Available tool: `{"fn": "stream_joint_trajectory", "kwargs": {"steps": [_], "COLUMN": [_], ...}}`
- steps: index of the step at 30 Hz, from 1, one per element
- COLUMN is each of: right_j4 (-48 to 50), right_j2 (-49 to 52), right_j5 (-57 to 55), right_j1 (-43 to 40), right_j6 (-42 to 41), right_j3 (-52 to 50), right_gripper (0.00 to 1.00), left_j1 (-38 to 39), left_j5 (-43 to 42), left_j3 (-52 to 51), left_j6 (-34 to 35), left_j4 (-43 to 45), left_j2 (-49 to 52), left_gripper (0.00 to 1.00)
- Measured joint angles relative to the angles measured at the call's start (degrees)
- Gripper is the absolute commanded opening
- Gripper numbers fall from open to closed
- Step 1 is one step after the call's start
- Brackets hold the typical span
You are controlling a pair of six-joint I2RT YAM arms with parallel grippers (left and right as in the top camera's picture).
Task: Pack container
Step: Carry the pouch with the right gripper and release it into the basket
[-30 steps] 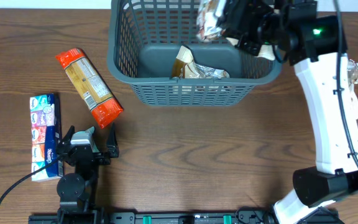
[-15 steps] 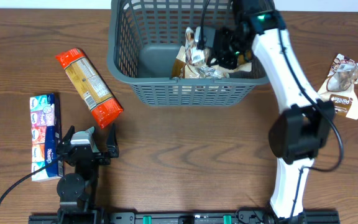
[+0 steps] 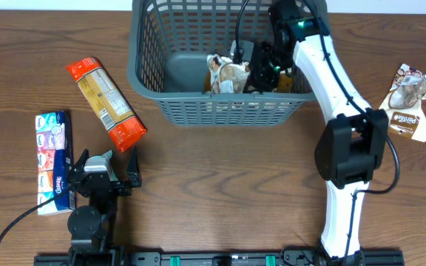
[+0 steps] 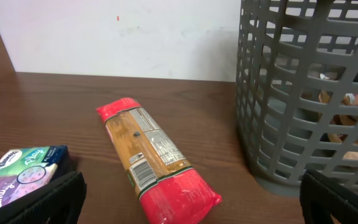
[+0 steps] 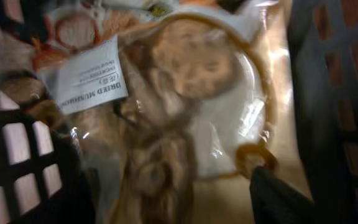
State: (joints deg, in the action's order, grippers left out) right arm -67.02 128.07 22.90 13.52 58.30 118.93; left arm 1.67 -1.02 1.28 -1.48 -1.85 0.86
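Container (image 3: pixel 198 111) wall at 3 o'clock could snag the right gripper (image 3: pixel 254 69) (opening) lifting off the mushroom bag (image 3: pixel 226 75).

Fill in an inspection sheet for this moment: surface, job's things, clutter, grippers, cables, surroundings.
Surface: brown wood-grain table.
Job's things: grey basket at the far edge, dried-mushroom bag inside over other packets; pasta packet and tissue pack lie outside on the left, snack bag outside on the right.
Clutter: nothing seen.
Grippers: right gripper down inside the basket at that bag, opening to release it; left gripper open, empty, beside the tissue pack.
Cables: black cable from the left arm's base; another along the right arm.
Surroundings: white wall behind the table.
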Motion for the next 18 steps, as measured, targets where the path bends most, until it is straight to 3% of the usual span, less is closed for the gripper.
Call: {"fn": "stream_joint_trajectory", "kwargs": {"steps": [4,6,7,11,15,18], "right_j4": [-1.2,-0.9,-0.6,4.3,8.0,6.3], "right_j2": [-5.0,-10.0,-12.0,-24.1,-31.7,-32.8], "right_j5": [-0.2,-0.3,-0.3,-4.0,-13.8,-24.1], "right_j1": [-0.2,-0.7,-1.0,-4.4,-10.6,-17.2], "right_j6": [-1.0,-1.9,-2.3,-7.0,-19.7,-36.0], "right_j3": [4.3,7.7,8.8,12.8,14.6,14.9], "right_gripper": [0.70,0.84,0.87,0.86,0.87,0.93], "left_j1": [0.0,0.0,0.0,0.0,0.0,0.0], "left_j5": [0.0,0.0,0.0,0.0,0.0,0.0], "left_j3": [0.0,0.0,0.0,0.0,0.0,0.0], "left_j6": [0.0,0.0,0.0,0.0,0.0,0.0], "left_j4": [0.0,0.0,0.0,0.0,0.0,0.0], "left_j2": [0.0,0.0,0.0,0.0,0.0,0.0], "left_gripper": [0.99,0.99,0.99,0.99,0.98,0.99]}}
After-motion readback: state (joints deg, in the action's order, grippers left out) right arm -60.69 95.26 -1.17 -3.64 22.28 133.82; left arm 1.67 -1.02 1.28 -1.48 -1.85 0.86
